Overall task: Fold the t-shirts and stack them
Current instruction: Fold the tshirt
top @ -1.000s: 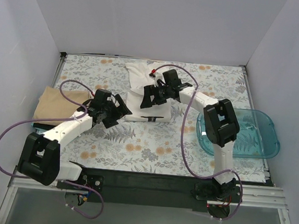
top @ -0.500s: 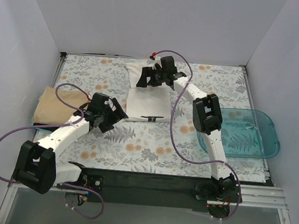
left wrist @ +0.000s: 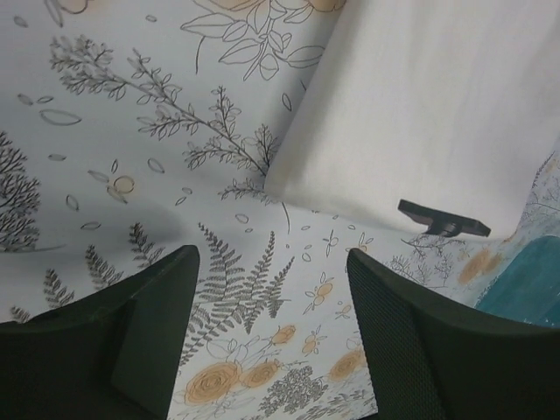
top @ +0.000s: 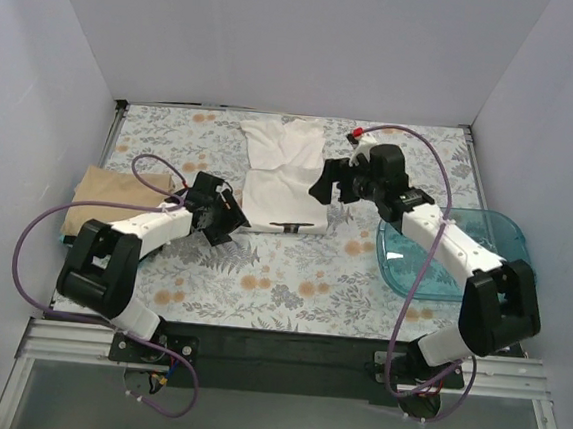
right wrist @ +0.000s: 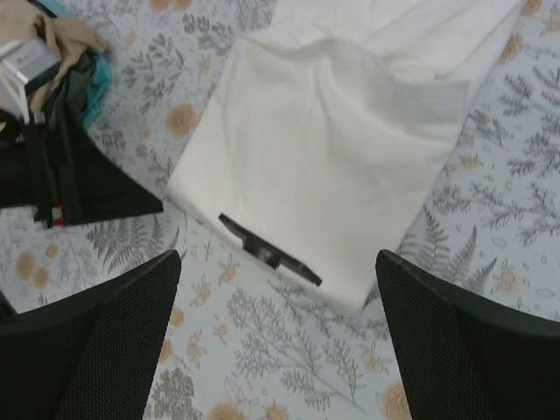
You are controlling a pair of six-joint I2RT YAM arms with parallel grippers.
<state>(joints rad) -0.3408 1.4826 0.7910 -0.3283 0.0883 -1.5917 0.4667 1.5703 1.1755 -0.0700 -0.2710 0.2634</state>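
Two shirts lie on the flowered surface [top: 291,275]. The white shirt [top: 288,180], partly folded, sits between the two pincers and just ahead of them. The tan shirt [top: 117,198] lies behind the left pincer [top: 228,219], well apart. The left pincer and the right pincer [top: 327,183] both gape, holding nothing. The cloth looks light and limp, so pinch it at a hem corner

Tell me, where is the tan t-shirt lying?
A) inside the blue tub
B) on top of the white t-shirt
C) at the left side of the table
C: the tan t-shirt lies at the left of the table, apart from the white t-shirt and the blue tub.
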